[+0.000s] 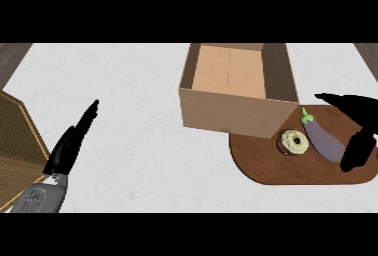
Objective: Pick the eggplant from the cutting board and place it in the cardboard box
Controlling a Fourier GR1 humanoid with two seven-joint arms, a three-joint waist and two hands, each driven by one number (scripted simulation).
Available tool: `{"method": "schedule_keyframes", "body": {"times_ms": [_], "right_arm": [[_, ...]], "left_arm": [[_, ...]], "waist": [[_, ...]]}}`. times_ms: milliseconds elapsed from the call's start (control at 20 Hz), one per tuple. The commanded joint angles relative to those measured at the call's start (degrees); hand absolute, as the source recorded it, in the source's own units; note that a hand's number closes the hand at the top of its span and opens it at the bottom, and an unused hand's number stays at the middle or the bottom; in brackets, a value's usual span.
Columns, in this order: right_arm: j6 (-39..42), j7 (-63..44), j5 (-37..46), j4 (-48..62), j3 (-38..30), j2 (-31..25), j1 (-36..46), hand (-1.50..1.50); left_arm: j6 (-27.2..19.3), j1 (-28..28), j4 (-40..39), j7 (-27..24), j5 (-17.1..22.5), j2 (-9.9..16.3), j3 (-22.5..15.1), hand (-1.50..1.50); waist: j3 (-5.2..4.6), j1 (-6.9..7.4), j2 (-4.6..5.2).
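A purple eggplant [323, 138] with a green stem lies on the brown cutting board [262, 162] at the right. My right hand [360, 130] hovers over its right side, fingers spread and relaxed, thumb reaching down past the eggplant's lower end; nothing is held. The open cardboard box [235, 82] stands just behind and left of the board, its inside bare. My left hand [72, 142] rests at the left, fingers straight and pointing up.
A round bagel-like pastry [294, 142] lies on the board just left of the eggplant. A wicker basket [16, 145] sits at the left edge. Dark wood shows at the counter's far corners.
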State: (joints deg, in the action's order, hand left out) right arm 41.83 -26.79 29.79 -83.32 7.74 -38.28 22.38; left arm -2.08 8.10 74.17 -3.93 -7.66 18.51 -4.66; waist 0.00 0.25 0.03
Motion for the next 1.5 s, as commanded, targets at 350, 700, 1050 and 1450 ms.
{"method": "schedule_keyframes", "body": {"times_ms": [350,700,1050,1450], "right_arm": [[-2.4,3.2,8.7,3.5,0.2,7.8,-1.8,-1.50],[-2.0,5.8,12.1,6.6,-2.1,10.1,-1.8,-1.50],[-3.4,9.9,15.7,13.2,-2.9,11.6,0.7,-1.50],[-13.6,20.9,22.8,10.3,1.2,8.3,-5.0,1.50]], "left_arm": [[0.9,-1.6,2.6,1.2,-3.6,-2.3,1.5,0.00],[3.6,-0.9,0.9,-1.2,-3.7,-2.4,4.5,0.00],[3.3,4.4,0.0,2.7,-5.4,-4.3,5.4,0.00],[5.0,-0.5,-1.2,-3.0,-4.9,-3.4,6.8,0.00]], "waist": [[0.00,0.01,-0.03],[0.00,-0.12,-0.03],[0.00,-0.12,0.03],[-0.01,-0.34,0.02]]}}
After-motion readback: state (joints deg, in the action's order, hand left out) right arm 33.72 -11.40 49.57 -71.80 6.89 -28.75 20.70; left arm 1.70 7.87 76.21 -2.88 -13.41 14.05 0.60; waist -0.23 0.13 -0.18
